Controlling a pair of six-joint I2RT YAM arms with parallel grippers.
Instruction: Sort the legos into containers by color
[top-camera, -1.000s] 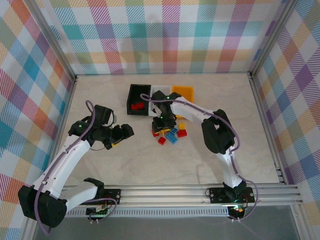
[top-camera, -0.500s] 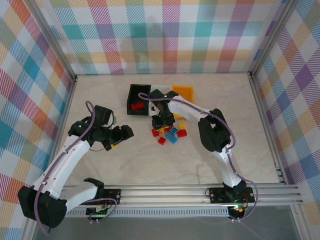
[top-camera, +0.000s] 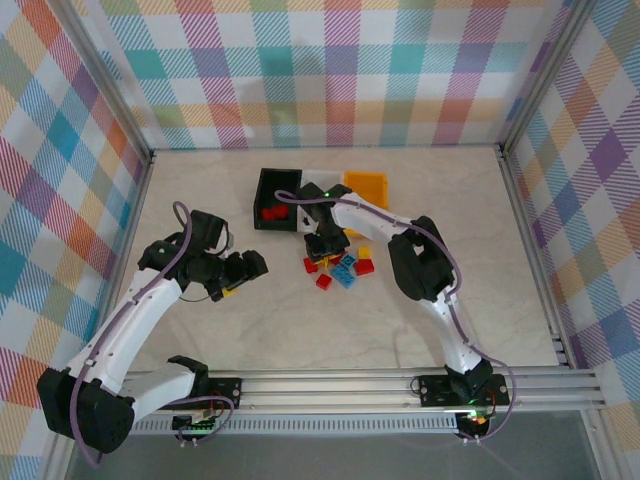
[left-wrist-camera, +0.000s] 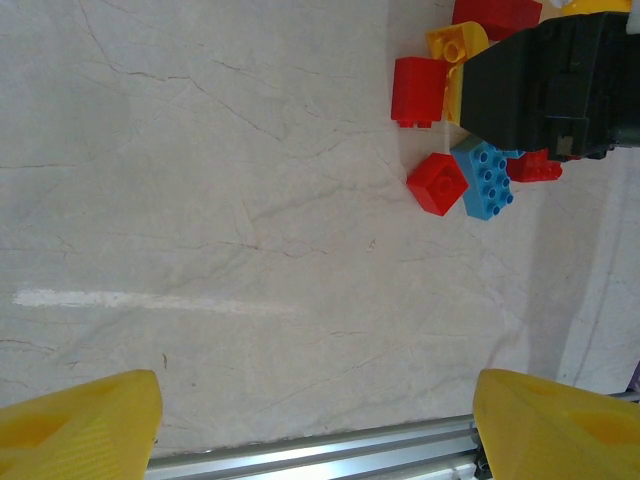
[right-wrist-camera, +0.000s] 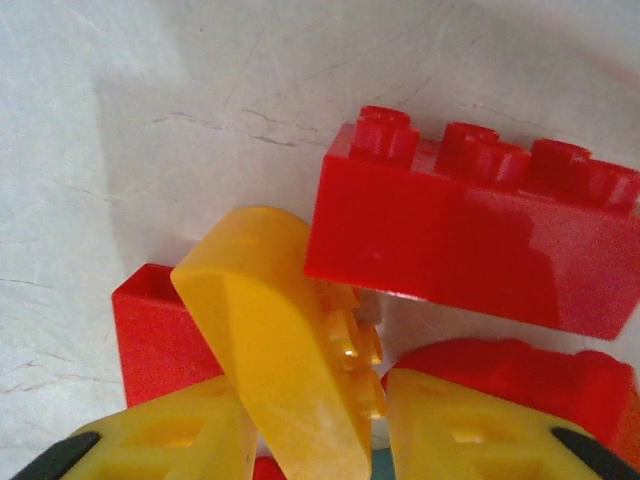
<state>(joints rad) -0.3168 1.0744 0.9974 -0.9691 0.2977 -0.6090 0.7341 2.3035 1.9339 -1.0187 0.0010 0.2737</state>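
Three containers stood in the upper middle of the top view: one black bin (top-camera: 262, 195), one white bin (top-camera: 312, 173) mostly covered by the right arm (top-camera: 375, 220), and one yellow-orange bin (top-camera: 368, 186). In the black bin lay red bricks (top-camera: 272, 212), two as far as I could count. The loose pile (top-camera: 343, 268) lay on the worktop (top-camera: 300, 330) just below the bins, in the centre of the frame.

In the left wrist view the left jaws stood wide. Their two yellow fingers (left-wrist-camera: 80, 415) were in the bottom corners, with bare worktop between them. At the upper right of that view I counted four red pieces (left-wrist-camera: 437, 183) and one blue brick (left-wrist-camera: 487, 180). One studded yellow piece (left-wrist-camera: 455, 45) touched the black body of the right arm. I could not tell whether it was the one the right jaws were closing on.

In the right wrist view the right jaws were narrow and closing on one yellow brick (right-wrist-camera: 285, 360), tilted, between two fingertips (right-wrist-camera: 470, 430). Around it were three red pieces: one long red brick (right-wrist-camera: 480, 245) at the upper right, one red block (right-wrist-camera: 150, 335) at the left, partly behind the yellow brick, and one red lump (right-wrist-camera: 520, 375) at the lower right.
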